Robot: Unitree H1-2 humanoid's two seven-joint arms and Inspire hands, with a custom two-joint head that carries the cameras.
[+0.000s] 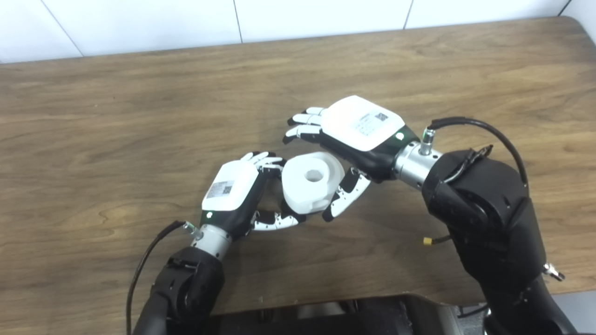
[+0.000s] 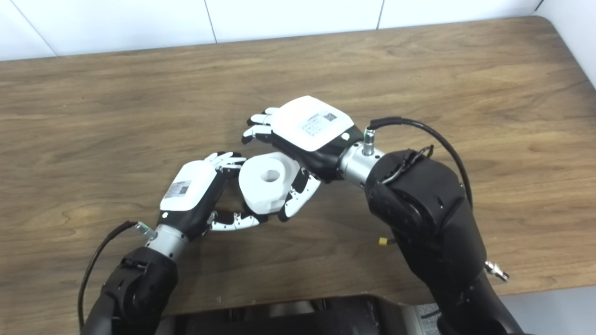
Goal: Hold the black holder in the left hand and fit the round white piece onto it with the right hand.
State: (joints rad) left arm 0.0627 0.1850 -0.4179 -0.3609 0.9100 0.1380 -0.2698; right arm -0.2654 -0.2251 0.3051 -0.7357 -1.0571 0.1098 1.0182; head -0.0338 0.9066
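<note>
Round white piece (image 1: 311, 182) sits at the centre of the wooden table (image 1: 116, 116), a thick white disc with a bored hole in its upper face and a stepped notch at its lower edge, as seen from my head cameras. It is lodged between my two hands. My left hand (image 1: 235, 197) lies at its 9 o'clock, back plate up, with my arm entering from 7 o'clock. My left fingers (image 1: 263, 159) curl against the piece's near-left rim and my left thumb (image 1: 277, 221) reaches under its lower edge at about 7 o'clock; contact appears made on both sides, so I record this hand as closed on the piece. My right hand (image 1: 358, 135) lies at the piece's 2 o'clock, back plate up, arm entering from 4 o'clock. My right thumb (image 1: 344, 195) rests along the piece's right flank at 4 o'clock, touching it. My right fingers (image 1: 302, 125) extend past the piece's upper edge at 12 o'clock, spread and only slightly bent, and look clear of its surface; I record this hand as spread rather than clamped. Black holder: not identifiable in either view; anything beneath the white piece or inside my left palm is hidden by the piece and the hand. A black cable (image 1: 484, 128) loops off my right wrist. White wall tiles (image 1: 139, 23) run along the table's far edge at 12 o'clock.
</note>
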